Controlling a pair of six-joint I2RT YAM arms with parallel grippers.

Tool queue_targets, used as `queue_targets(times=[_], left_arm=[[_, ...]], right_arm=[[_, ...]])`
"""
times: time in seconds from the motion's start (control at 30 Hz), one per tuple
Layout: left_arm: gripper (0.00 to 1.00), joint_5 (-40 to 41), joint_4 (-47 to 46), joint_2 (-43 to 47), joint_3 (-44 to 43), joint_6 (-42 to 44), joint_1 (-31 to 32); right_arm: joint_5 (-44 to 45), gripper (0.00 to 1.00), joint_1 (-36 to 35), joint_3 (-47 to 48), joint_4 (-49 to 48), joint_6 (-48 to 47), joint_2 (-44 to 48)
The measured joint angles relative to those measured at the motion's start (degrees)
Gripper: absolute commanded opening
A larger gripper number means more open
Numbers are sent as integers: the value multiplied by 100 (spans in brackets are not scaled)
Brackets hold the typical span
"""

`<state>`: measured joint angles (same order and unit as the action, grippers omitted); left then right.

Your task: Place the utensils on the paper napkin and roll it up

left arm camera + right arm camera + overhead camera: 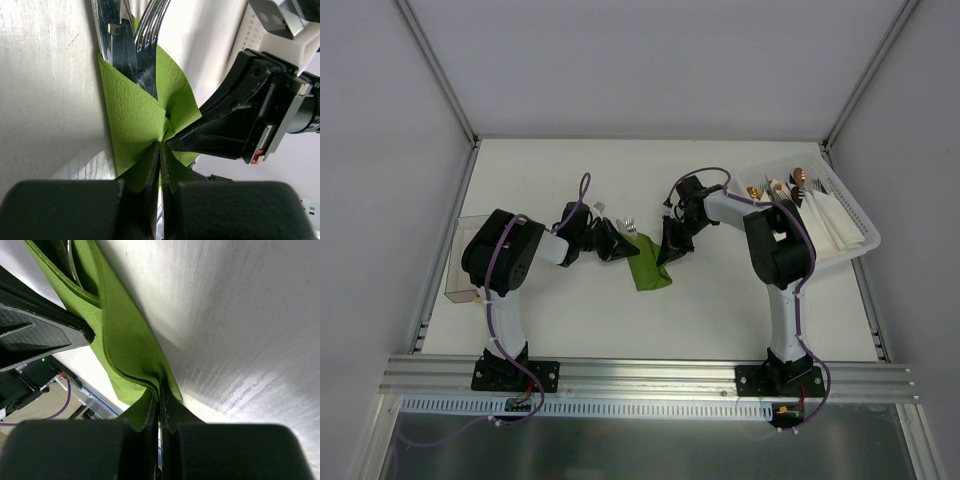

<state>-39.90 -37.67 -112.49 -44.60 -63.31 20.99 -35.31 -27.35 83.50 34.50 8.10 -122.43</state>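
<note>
The paper napkin (648, 268) is olive green and lies part-folded in the middle of the table, wrapped round the utensils (630, 222), whose silvery heads stick out at its far end. In the left wrist view a fork (148, 45) and another metal piece (107, 30) poke out of the green fold (132, 120). My left gripper (626, 250) is shut on the napkin's left side, fingertips (151, 159) pinching the paper. My right gripper (667, 254) is shut on the napkin's right edge (125, 340), and its black finger (220, 135) reaches in from the right.
A white basket (855, 240) at the back right holds white folded napkins and copper-tipped cutlery (798, 178). A clear plastic box (460, 265) stands at the left edge. An aluminium rail (650, 375) runs along the near edge.
</note>
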Motion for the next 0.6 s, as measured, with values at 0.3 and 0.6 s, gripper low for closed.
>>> queue_targets(times=[0.3,0.6], left_arm=[[0,105,431,0,-190,98,0],[0,129,560,0,-219,118,0]], right_arm=[[28,11,-35,310,122,-17,48],[-55,8,-267,409,92,79,151]])
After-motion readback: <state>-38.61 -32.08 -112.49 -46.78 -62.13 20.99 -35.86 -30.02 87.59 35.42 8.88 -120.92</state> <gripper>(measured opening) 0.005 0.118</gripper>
